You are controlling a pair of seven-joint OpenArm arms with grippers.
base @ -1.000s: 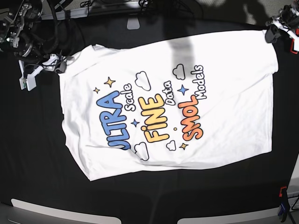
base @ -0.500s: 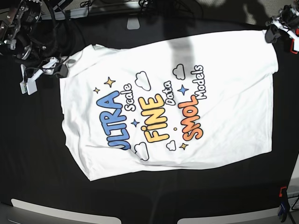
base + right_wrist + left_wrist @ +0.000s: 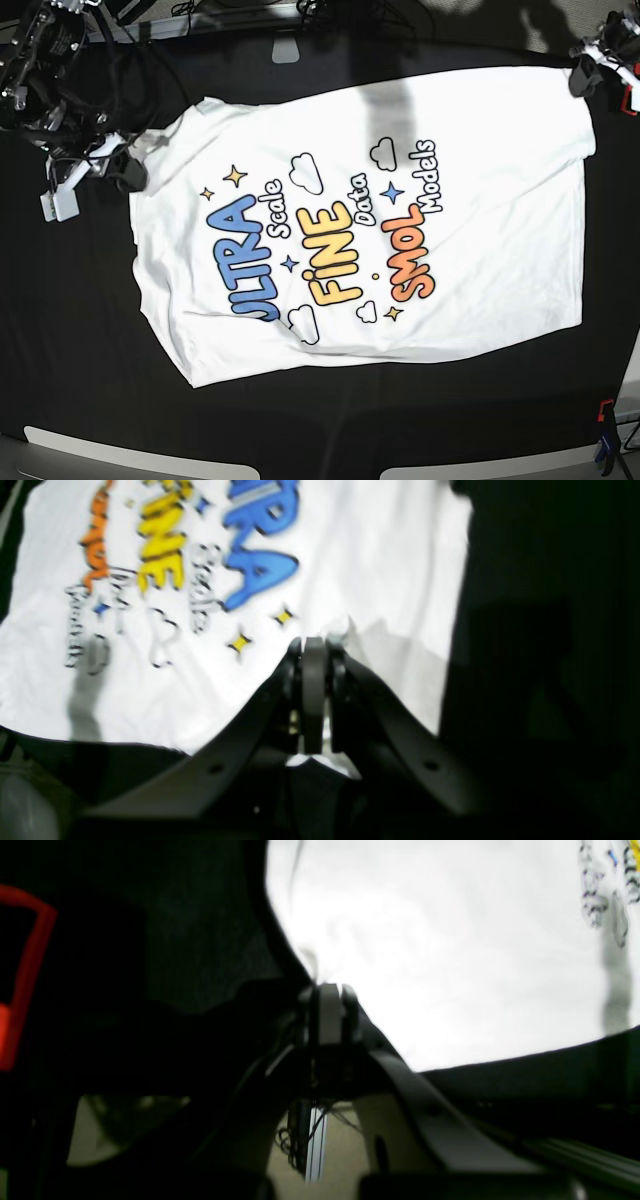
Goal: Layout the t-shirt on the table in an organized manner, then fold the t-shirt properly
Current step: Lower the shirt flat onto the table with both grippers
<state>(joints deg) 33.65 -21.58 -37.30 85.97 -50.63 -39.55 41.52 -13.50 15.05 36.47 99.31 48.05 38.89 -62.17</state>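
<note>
The white t-shirt (image 3: 450, 200) lies spread print-up on the black table (image 3: 80, 330), collar side toward the base view's left. My right gripper (image 3: 130, 175) is at the shirt's left edge by a sleeve. In the right wrist view the right gripper (image 3: 314, 642) is shut, with a small peak of shirt cloth (image 3: 350, 555) at its tips. My left gripper (image 3: 583, 77) is at the shirt's far right corner. In the left wrist view the left gripper (image 3: 327, 989) is shut at the edge of the shirt (image 3: 450, 965), where a little fold rises.
Cables and arm bases (image 3: 300, 10) line the far edge. A white connector (image 3: 58, 200) hangs by the right arm. A red-and-blue clamp (image 3: 605, 415) sits at the near right corner, and a red clamp (image 3: 30, 965) shows beside the left gripper.
My right gripper has moved toward the near side along the shirt's left edge, and the sleeve cloth shifted slightly with it. The left gripper has stayed at the far right corner.
</note>
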